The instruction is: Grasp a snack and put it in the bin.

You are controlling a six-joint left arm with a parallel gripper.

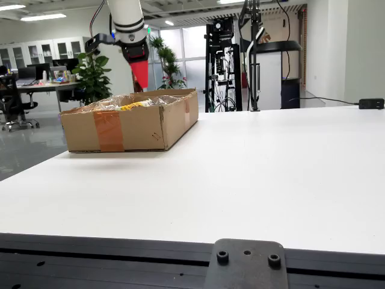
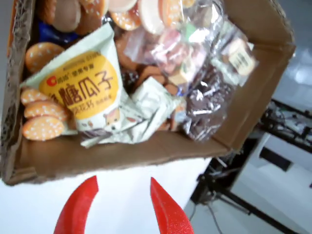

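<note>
An open cardboard box (image 1: 141, 126) sits at the back left of the white table (image 1: 252, 174) in the side view. It holds several snacks. In the view that rides on the gripper, a pale bag with a yellow-orange label (image 2: 90, 92) lies on top, with round biscuits (image 2: 44, 122) to its left and clear-wrapped packets (image 2: 195, 53) to its right. My red-fingered gripper (image 1: 140, 81) hangs above the box's far side. Its fingers (image 2: 78, 209) are spread, so the gripper (image 2: 123, 180) is open and holds nothing. It sits over the box's far wall.
A black equipment rig (image 1: 252, 54) stands behind the table. A small black unit (image 1: 371, 103) rests at the far right table edge. A metal mounting plate (image 1: 246, 265) sits on the front rail. Black stand legs (image 2: 273, 146) show on the floor beyond the box.
</note>
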